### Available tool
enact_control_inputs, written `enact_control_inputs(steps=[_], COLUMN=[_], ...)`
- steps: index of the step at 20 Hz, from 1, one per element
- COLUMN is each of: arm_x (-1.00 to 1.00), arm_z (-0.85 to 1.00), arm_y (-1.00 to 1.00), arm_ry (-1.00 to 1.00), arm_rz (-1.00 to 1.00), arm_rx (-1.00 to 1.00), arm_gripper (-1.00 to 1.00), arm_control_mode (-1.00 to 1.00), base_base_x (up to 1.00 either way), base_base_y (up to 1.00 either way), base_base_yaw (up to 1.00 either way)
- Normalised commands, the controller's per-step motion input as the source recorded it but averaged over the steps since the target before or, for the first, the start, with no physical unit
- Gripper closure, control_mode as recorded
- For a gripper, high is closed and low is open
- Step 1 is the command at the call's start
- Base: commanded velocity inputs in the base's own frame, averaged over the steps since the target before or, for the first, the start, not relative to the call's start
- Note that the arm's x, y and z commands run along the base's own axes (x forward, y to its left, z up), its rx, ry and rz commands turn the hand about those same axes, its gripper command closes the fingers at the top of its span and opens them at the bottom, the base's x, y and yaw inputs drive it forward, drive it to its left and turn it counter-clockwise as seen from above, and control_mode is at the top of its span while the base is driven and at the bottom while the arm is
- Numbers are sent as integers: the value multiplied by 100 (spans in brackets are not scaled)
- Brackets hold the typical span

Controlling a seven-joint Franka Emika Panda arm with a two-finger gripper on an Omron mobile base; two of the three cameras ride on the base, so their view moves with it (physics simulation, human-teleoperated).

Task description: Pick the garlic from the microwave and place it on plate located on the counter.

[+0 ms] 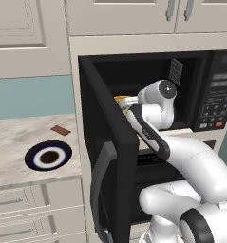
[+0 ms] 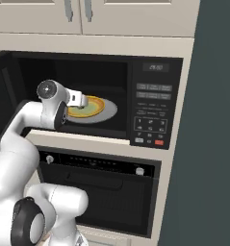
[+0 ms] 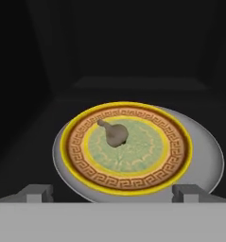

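The garlic (image 3: 115, 134), a small greyish-tan bulb with a stem, lies on the greenish centre of a yellow-orange dish (image 3: 133, 177) on the grey turntable (image 3: 206, 158) inside the microwave (image 2: 154, 105). My gripper (image 3: 113, 193) is just inside the oven cavity, short of the dish's near rim and apart from the garlic. It is open, fingertips (image 3: 36, 191) spread wide, nothing between them. From the right base view the hand (image 2: 78, 99) hangs over the dish's left edge (image 2: 95, 108). The navy-rimmed plate (image 1: 49, 155) sits on the counter (image 1: 15, 137) to the left.
The microwave's door (image 1: 112, 156) stands swung open toward me, between the cavity and the counter. A flat reddish-brown bar (image 1: 61, 130) lies behind the plate. A black oven (image 2: 102, 192) sits below the microwave, and cream cabinets (image 1: 119, 16) hang above.
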Motion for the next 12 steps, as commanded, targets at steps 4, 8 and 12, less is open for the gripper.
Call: enact_control_inputs(steps=[4, 8, 12], arm_x=[33, 37, 32], arm_z=[-13, -15, -2], arm_y=[6, 1, 0], arm_ry=[1, 7, 13], arm_rz=[0, 0, 0], arm_rx=[0, 0, 0], arm_gripper=[-100, -100, -100], arm_control_mode=[-100, -100, -100], base_base_x=[0, 0, 0], base_base_y=[0, 0, 0], base_base_yaw=[0, 0, 0])
